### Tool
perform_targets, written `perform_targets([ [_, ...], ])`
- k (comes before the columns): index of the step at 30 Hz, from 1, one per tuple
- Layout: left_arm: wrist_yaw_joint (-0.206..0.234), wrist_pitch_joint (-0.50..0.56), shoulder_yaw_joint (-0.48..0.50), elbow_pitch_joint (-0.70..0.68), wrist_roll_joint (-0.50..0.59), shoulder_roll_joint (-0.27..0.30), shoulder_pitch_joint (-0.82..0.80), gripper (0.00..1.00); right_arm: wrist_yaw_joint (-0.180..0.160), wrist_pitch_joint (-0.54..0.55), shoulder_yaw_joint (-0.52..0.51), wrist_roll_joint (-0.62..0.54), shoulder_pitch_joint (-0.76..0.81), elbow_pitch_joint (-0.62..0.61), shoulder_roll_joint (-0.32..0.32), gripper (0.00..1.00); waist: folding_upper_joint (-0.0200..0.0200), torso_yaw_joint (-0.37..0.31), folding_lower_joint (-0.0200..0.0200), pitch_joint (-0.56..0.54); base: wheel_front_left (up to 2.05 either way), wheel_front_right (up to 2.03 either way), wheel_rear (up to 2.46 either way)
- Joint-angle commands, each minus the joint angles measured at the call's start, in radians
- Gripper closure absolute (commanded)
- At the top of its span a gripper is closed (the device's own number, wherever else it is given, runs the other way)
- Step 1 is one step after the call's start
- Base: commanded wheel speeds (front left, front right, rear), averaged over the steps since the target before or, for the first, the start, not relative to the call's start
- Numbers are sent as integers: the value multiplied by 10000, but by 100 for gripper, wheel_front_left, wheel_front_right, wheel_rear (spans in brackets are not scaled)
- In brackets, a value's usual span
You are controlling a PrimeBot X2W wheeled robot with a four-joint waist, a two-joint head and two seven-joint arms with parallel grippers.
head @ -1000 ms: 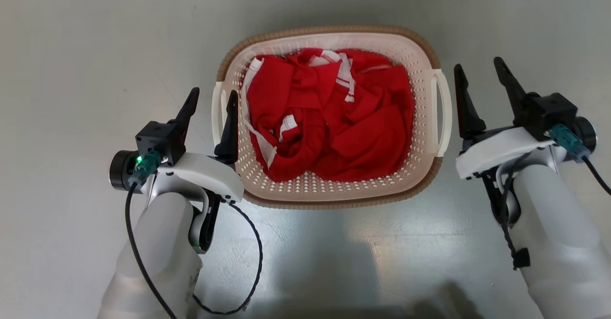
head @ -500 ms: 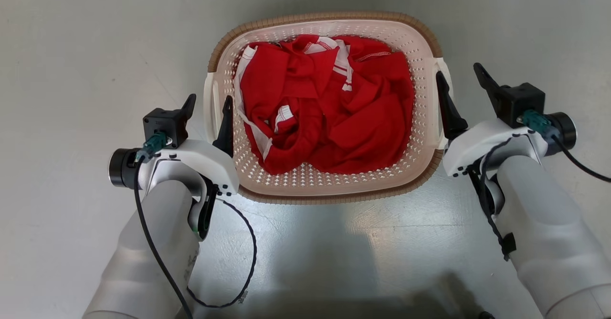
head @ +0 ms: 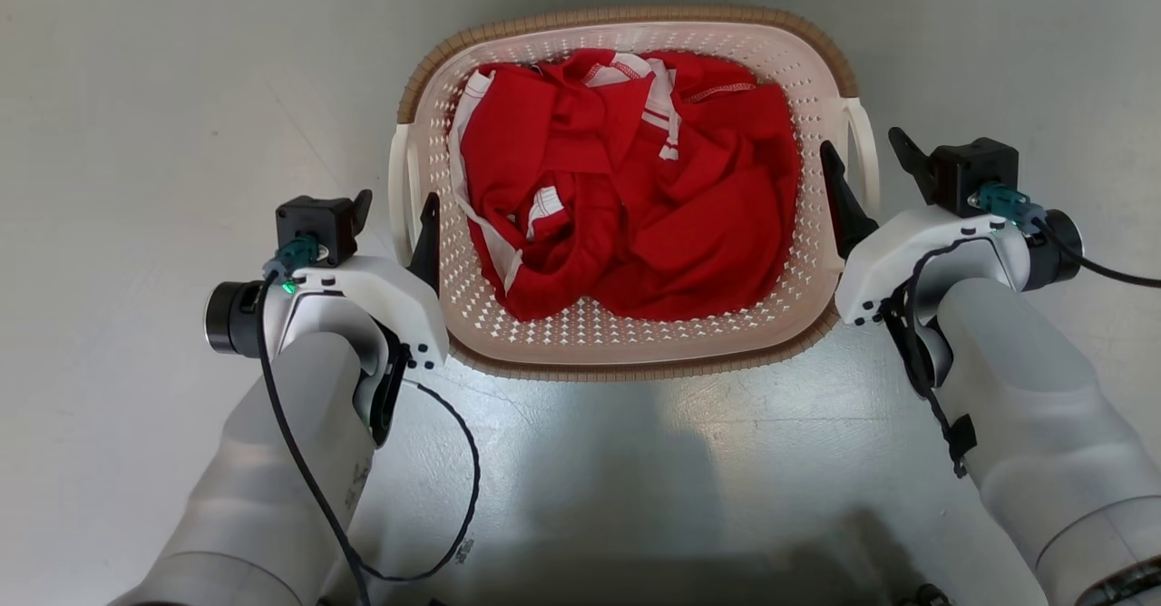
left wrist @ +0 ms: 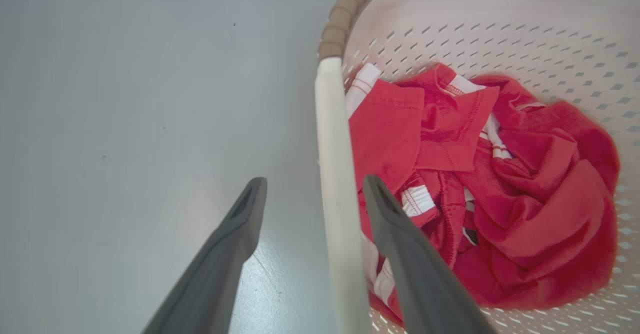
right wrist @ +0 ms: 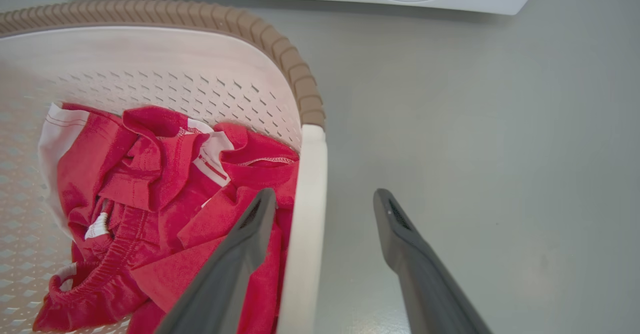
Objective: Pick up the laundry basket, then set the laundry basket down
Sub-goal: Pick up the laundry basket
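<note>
Both jaws stand wide open, gripping nothing: the left gripper [head: 396, 202] straddles the left handle [head: 399, 171] of the laundry basket [head: 626, 18], and the right gripper [head: 862, 143] straddles the right handle [head: 868, 157], one finger inside the wall and one outside. The basket sits on the grey floor [head: 181, 89], holding red clothes [head: 635, 216]. As I judge it, closing unevenly (or pinching cloth under an inner finger) could tilt the basket on the lift or let a handle slip.

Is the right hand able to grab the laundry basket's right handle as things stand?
Probably yes: the right hand is open with the white handle between its fingers, one inside the laundry basket, one outside, and nothing else in the gap.
</note>
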Motion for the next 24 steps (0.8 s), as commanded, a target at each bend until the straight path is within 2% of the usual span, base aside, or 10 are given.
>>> perform_targets([
  [1, -58, -35, 41, 105, -227, 271, 15, 0, 29, 41, 255, 139, 248, 46, 162, 0, 0, -11, 0, 49, 0, 0, 0],
  [10, 272, 337, -1116, 532, -1131, 271, -611, 0, 29, 49, 1093, 867, -170, 387, 163, 0, 0, -37, 0, 360, 0, 0, 0],
  [16, 654, 519, -1608, 576, -1574, 271, -793, 0, 29, 95, 1393, 1125, -369, 601, 163, 0, 0, -15, 0, 501, 0, 0, 0],
  [24, 865, 516, -2283, 608, -2150, 271, -981, 0, 29, 177, 1842, 1513, -576, 834, 164, 0, 0, 29, 0, 664, 0, 0, 0],
])
